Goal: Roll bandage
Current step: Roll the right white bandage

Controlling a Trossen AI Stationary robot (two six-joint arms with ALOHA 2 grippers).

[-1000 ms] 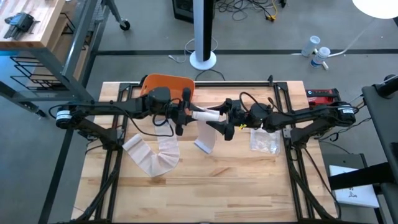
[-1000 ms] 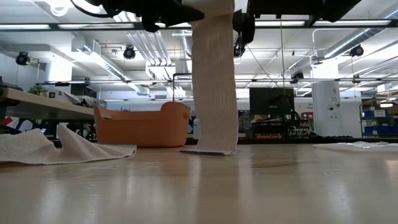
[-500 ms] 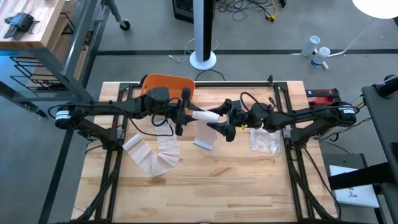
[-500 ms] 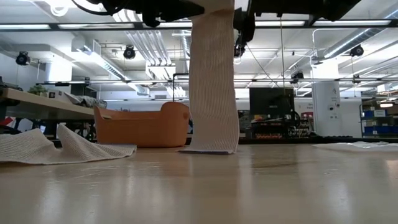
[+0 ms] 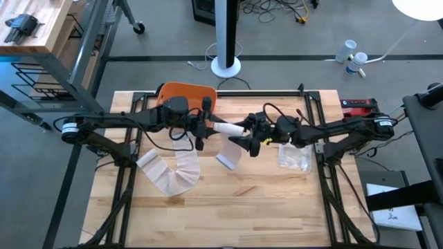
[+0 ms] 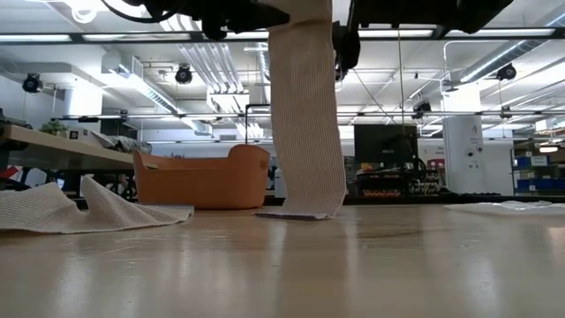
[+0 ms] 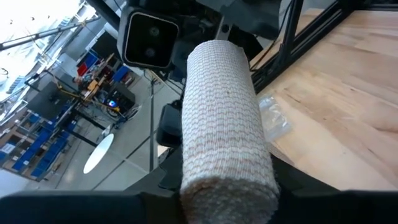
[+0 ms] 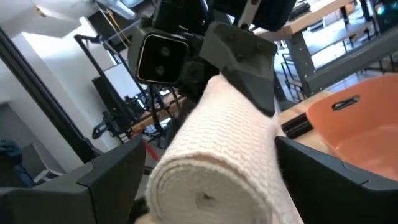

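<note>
Midway through rolling, the left gripper [image 5: 203,128] clamped one end and the open right gripper [image 5: 249,138] surrounded the other end of the bandage roll [image 5: 227,128], whose hanging tail [image 6: 305,115] needed further winding.

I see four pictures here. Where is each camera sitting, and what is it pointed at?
High view: above the table, looking straight down; both arms meet over the bandage roll, left gripper and right gripper at its ends.
Low view: at tabletop height, looking level at the hanging bandage strip; arms enter from above.
Left wrist view: on the left arm, facing along the roll.
Right wrist view: on the right arm, facing the roll.
Both wrist views share the roll and the opposite arm's camera.
</note>
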